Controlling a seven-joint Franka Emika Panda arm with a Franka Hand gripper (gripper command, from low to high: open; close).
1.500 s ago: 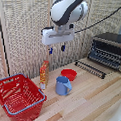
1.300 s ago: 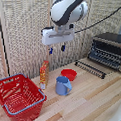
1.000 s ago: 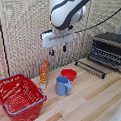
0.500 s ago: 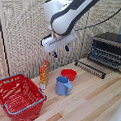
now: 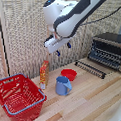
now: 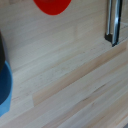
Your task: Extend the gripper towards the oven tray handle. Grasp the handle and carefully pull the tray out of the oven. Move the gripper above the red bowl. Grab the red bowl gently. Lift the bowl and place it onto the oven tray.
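My gripper (image 5: 63, 49) hangs in the air above the red bowl (image 5: 68, 73). Its blue-tipped fingers are apart, with nothing between them. The small bowl rests on the wooden table beside the blue mug (image 5: 62, 85). In the wrist view the red bowl (image 6: 52, 5) shows only partly at the picture's edge, and my fingers are not in that picture. The dark wire tray (image 5: 91, 68) sticks out in front of the oven (image 5: 108, 50) at the exterior view's right. Its handle (image 5: 87, 71) is the thin bar along its front edge. That dark handle (image 6: 114, 22) also shows in the wrist view.
A big red mesh basket (image 5: 18, 98) stands at the exterior view's left. An orange bottle (image 5: 44, 73) is upright behind the blue mug (image 6: 4, 85). A slatted wall closes the back, and cables run behind the oven.
The arm has swung and the gripper has come down a little and slightly to the exterior view's right, toward the red bowl. Bowl, mug, tray and basket have not moved.
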